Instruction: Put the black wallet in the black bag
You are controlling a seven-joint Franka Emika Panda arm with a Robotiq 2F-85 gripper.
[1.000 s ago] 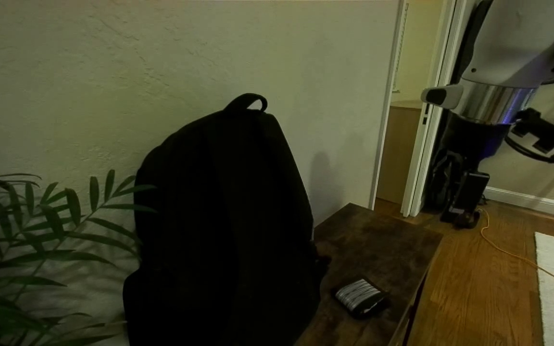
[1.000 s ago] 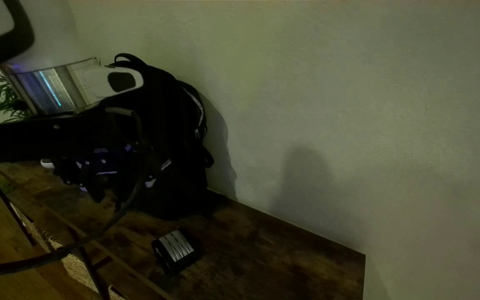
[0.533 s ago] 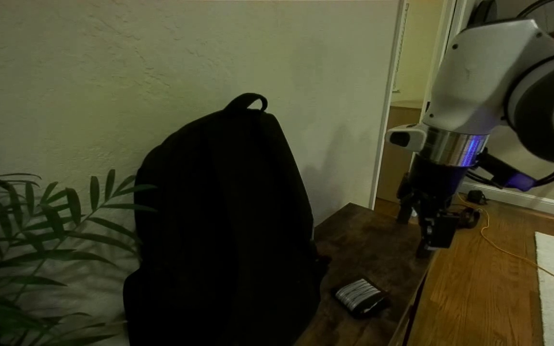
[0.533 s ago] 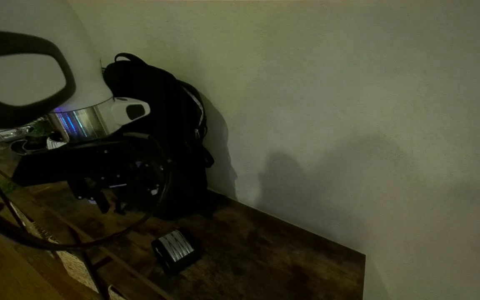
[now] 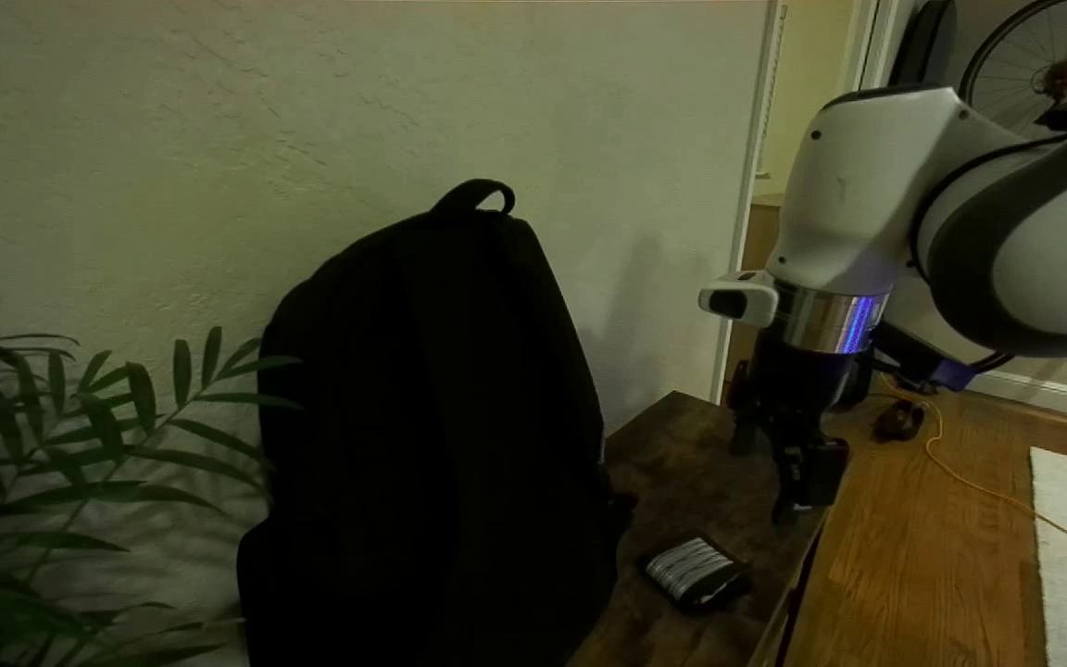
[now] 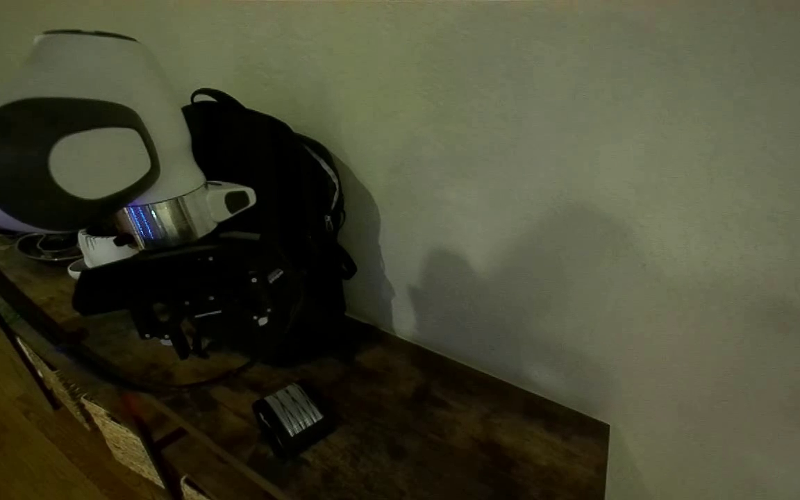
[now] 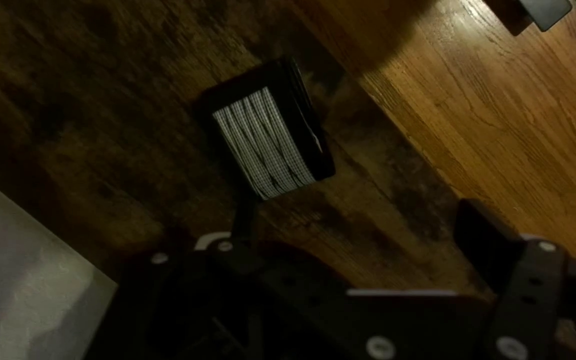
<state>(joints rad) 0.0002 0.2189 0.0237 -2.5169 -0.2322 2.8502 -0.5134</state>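
Below the jaws, off to one side: black wallet (image 7: pixel 268 137) on the tabletop (image 7: pixel 133 125).
Empty and wide apart, they could clip its edge or miss, if lowered this off-centre.

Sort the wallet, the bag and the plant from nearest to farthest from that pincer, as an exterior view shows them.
1. Wallet: on the table, in the picture just below and left of the pincer.
2. Bag: left of the wallet, in front of the wall.
3. Plant: at the picture's left edge.
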